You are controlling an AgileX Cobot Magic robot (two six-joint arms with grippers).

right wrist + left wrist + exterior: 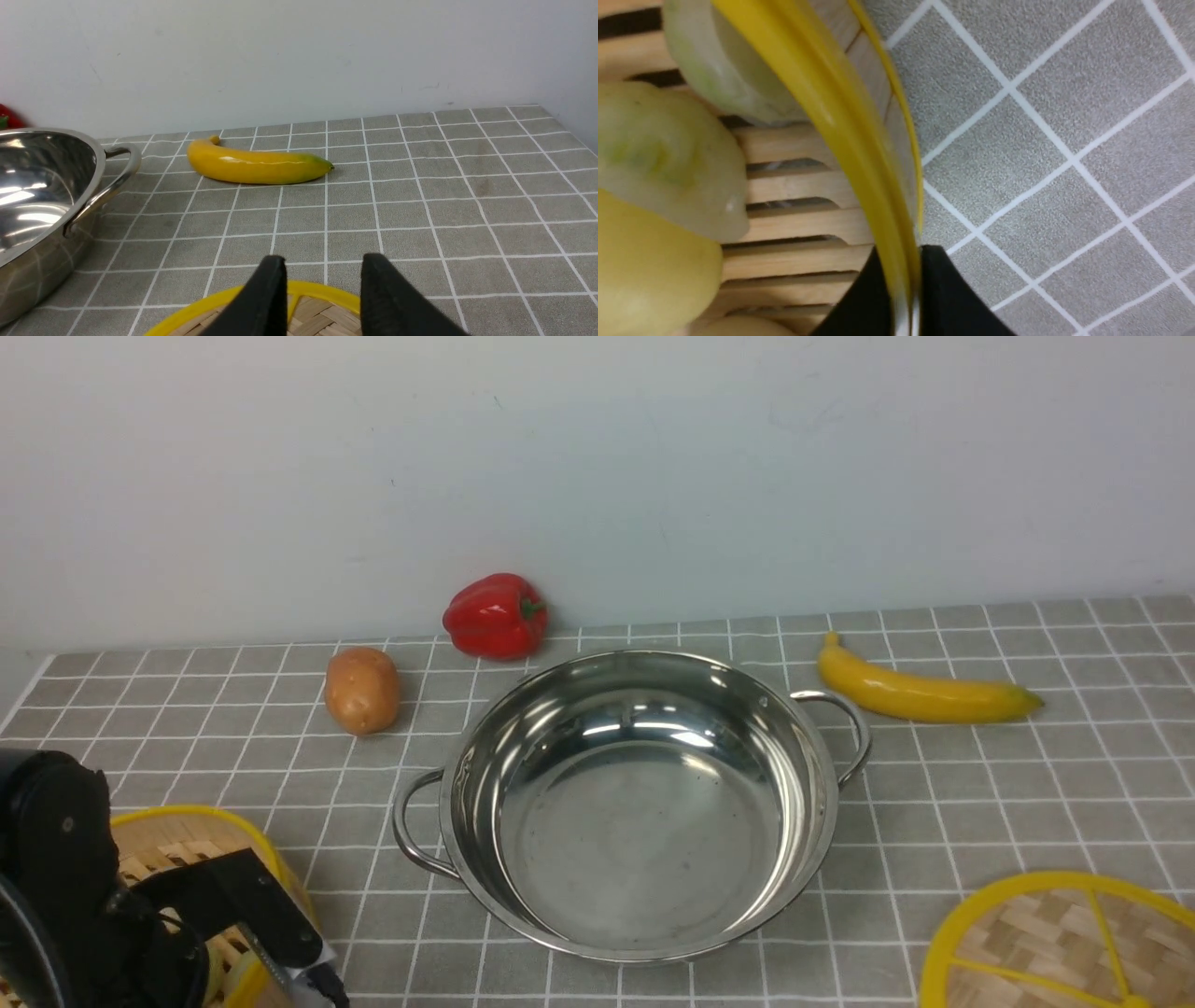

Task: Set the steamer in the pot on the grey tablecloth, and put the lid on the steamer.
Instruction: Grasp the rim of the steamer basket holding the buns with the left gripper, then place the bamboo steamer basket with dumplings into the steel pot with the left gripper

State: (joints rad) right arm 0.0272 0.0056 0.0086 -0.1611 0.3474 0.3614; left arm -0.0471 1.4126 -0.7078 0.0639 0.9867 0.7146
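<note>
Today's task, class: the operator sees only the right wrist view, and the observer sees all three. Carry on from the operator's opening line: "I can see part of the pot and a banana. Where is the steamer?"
Observer: The steamer is to the left of the pot, at the near corner of the grey tablecloth.
Operator: Does anything hold it?
Observer: Yes. The left gripper is closed on its yellow rim, straddling the wall from inside and outside.
Operator: Is the pot free to receive it?
Observer: The front view shows its whole floor bare, with nothing in it.
</note>
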